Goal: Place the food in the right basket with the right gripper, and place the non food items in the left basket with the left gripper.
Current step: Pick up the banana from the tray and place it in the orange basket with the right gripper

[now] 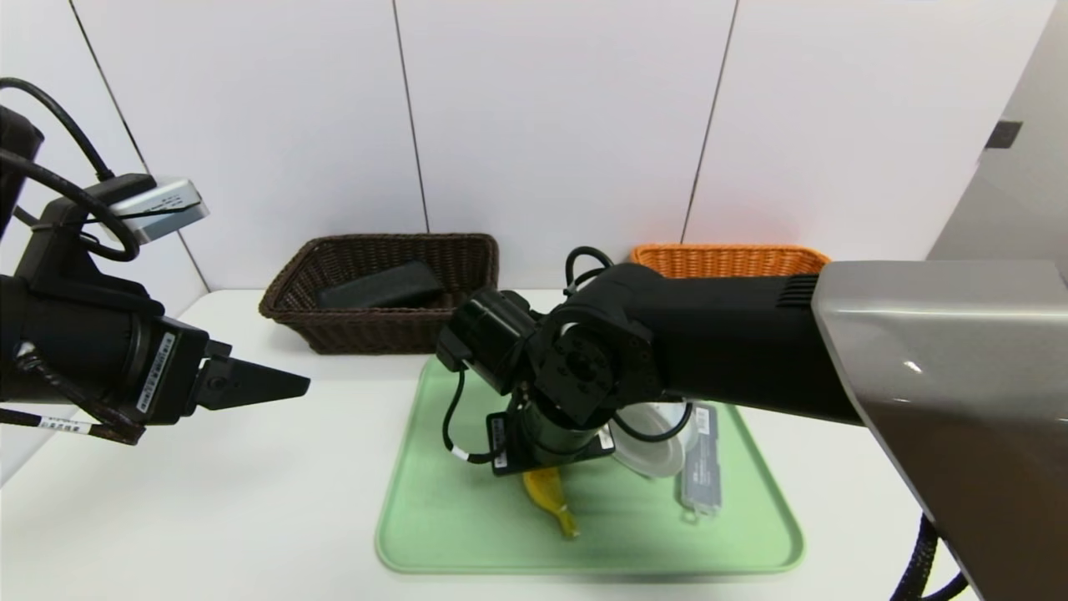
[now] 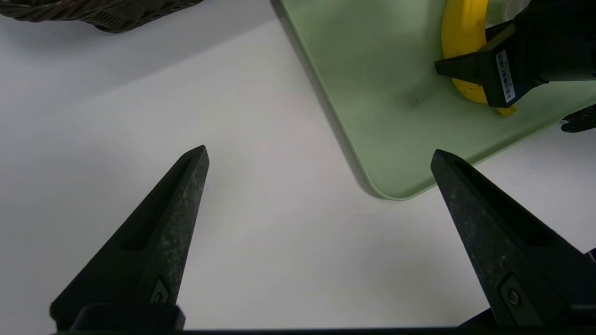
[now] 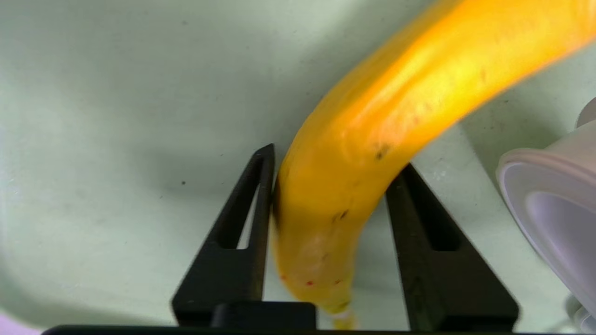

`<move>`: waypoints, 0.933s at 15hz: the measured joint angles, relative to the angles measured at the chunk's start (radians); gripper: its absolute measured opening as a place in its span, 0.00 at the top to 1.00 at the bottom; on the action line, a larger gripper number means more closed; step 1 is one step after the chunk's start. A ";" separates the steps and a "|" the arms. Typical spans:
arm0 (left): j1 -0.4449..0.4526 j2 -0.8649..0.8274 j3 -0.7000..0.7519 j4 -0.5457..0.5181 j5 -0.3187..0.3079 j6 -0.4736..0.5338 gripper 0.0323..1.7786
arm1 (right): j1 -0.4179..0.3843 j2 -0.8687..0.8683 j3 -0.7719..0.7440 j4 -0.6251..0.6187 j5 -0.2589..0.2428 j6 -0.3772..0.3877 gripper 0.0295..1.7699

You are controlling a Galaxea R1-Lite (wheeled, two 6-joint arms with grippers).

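low in the middle of the head view, the right gripper (image 1: 546, 467) is hidden under its own wrist and forearm, so its fingers cannot be made out there. the right wrist view settles it: the two black fingers (image 3: 242, 242) sit on either side of the banana (image 3: 372, 153), still closing on the fruit near its end. the banana lies on the green tray (image 1: 450, 534), and only its lower half shows in the head view (image 1: 551, 497), the rest covered by the gripper. the tip closest to the wrist camera is cut off at the bottom edge of that frame.

right of the banana on the tray, a pale round open cup (image 1: 651, 446) is partly masked by the arm and a cable loop; its edge fills the right side of the right wrist view (image 3: 549, 200). just beside it, further right, lies a grey flat packet (image 1: 701, 467) whose label is too small to read.

upper centre-left of the head view, the brown basket (image 1: 288, 305) holds one dark rectangular item (image 1: 384, 286), tilted. the orange basket (image 1: 726, 259) at upper right is mostly blocked by the right arm, and its inside cannot be seen.

at the left edge, the left gripper (image 1: 275, 386) hangs above bare white table (image 1: 209, 501), fingers (image 2: 163, 232) spread wide apart, holding nothing.
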 joint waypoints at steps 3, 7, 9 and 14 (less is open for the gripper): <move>0.000 0.000 -0.001 0.000 0.000 0.000 0.05 | 0.007 -0.014 0.000 0.001 0.000 -0.004 0.72; 0.000 -0.005 -0.001 0.000 0.000 0.000 0.05 | 0.018 -0.025 0.001 0.000 -0.001 -0.013 0.72; 0.000 -0.010 -0.001 0.000 0.000 0.000 0.05 | 0.030 -0.036 0.000 -0.001 -0.001 -0.014 0.72; 0.000 -0.024 0.000 0.000 0.000 -0.002 0.05 | 0.064 -0.111 -0.001 -0.004 -0.007 -0.032 0.72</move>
